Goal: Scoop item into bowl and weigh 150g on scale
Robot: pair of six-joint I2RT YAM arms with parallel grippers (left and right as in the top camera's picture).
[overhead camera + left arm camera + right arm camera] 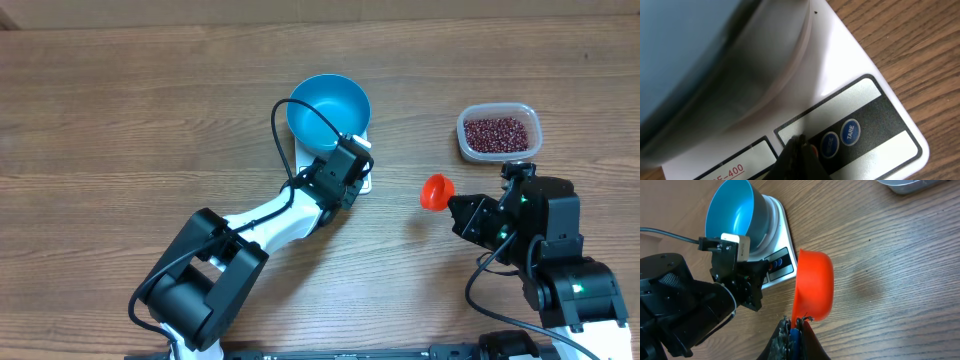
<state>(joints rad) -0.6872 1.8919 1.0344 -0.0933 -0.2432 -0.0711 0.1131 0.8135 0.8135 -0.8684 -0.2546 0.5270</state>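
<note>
Overhead, the blue bowl (328, 110) sits on the white scale (840, 65), covering most of its platform. It looks empty. The red beans (497, 131) lie in a clear plastic tub (532, 120) on the desk (120, 120), well to the right of the scale and apart from it.

My left gripper (800, 152) is closed with nothing in it. Its tip is down on the scale's button panel, just beside the blue button next to the TARE button (850, 131). I cannot tell whether it is actually pressing.

My right gripper (794, 330) is clamped on the thin handle of an orange scoop (815, 285). It hovers between the scale and the tub, and no beans show in it from overhead.

I judge the beans to be light, hard and loose, so they should roll and scatter if I tip the scoop early. They are best dug from the middle of the heap, with the scoop carried level. The scoop seems stiff plastic, and my hold at the handle's end leaves it free to swing. The bowl looks smooth and light, so a bump could slide it on the scale.
</note>
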